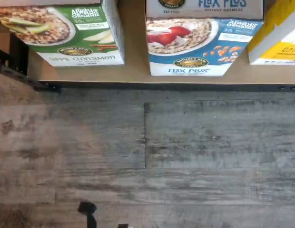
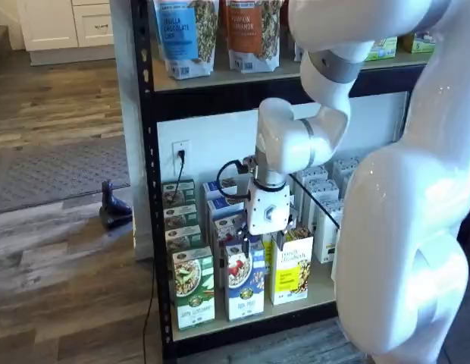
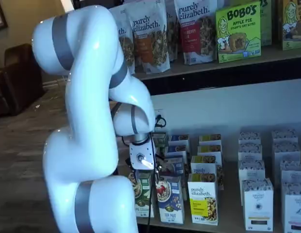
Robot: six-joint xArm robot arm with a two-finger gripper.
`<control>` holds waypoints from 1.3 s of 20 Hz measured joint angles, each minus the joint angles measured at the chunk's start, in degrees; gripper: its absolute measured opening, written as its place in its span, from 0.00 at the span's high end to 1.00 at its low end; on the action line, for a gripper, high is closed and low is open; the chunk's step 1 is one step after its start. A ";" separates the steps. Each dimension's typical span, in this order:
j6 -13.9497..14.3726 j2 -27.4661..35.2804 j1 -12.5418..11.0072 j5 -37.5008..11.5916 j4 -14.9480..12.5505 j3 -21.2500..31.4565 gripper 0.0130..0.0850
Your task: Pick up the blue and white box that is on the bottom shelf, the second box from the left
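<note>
My gripper [image 2: 259,237], a white body with two black fingers, hangs just above the front row of cartons; the fingers show only as dark stubs under the body, but they stand spread wide and hold nothing. Right below and slightly ahead of it stands the blue and white box [image 2: 245,290], a tall slim cardboard carton with blue bands and a bowl of red berries on its white middle. It sits at the front edge of the bottom shelf [image 2: 220,324], a pale beige board in a black metal frame, between a green-and-white carton [image 2: 192,287] and a yellow-and-white carton [image 2: 292,266].

I judge the box light and fairly stiff, though its broad faces would dent under a hard squeeze. I would close across the narrow sides near the top.

My white arm [image 2: 311,133] reaches down from above, wrist pointing floorward.
</note>
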 joint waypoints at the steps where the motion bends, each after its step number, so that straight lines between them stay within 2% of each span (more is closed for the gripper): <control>1: 0.16 1.00 -0.01 -0.15 -0.20 -0.65 0.00; 6: 0.78 6.24 -0.74 -1.45 -1.69 -4.22 0.00; 15: -4.03 13.86 -2.97 -4.43 1.01 -9.62 0.00; 20: -5.78 17.96 -3.54 -5.83 2.17 -13.26 0.00; 26: -6.46 23.28 -4.00 -5.75 2.42 -18.75 0.00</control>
